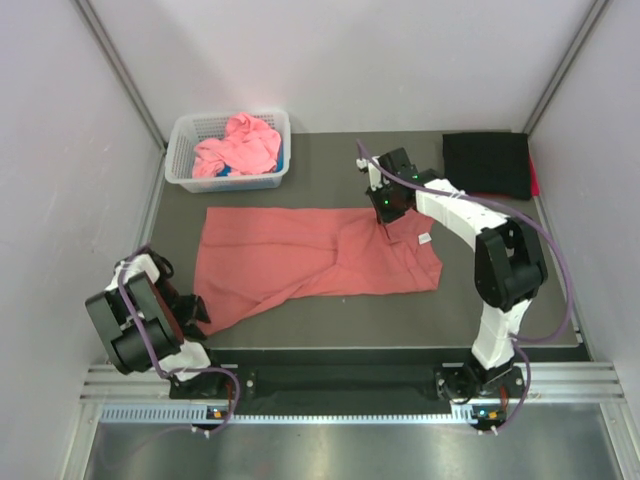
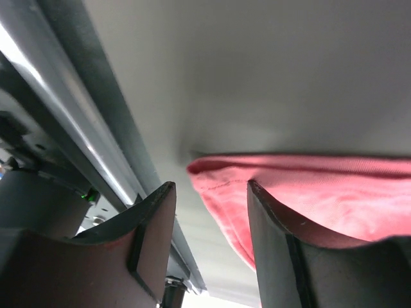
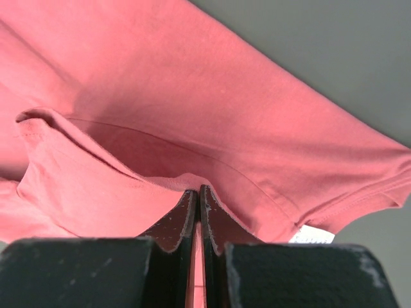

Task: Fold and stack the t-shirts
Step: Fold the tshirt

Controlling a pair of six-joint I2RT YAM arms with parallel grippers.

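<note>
A salmon-red t-shirt lies spread across the middle of the dark table. My right gripper reaches over its far right part. In the right wrist view that gripper is shut on a raised fold of the t-shirt, and cloth shows between the fingers. My left gripper sits low at the shirt's near left corner. Its jaws stand open, with the shirt's hemmed corner by the right finger and nothing pinched. More pink t-shirts are heaped in the basket. A black t-shirt lies folded at the back right.
The white lattice basket stands at the back left, just beyond the shirt. A white label shows at the shirt's edge near my right gripper. The metal rail of the table's near edge runs beside my left gripper. Walls close in both sides.
</note>
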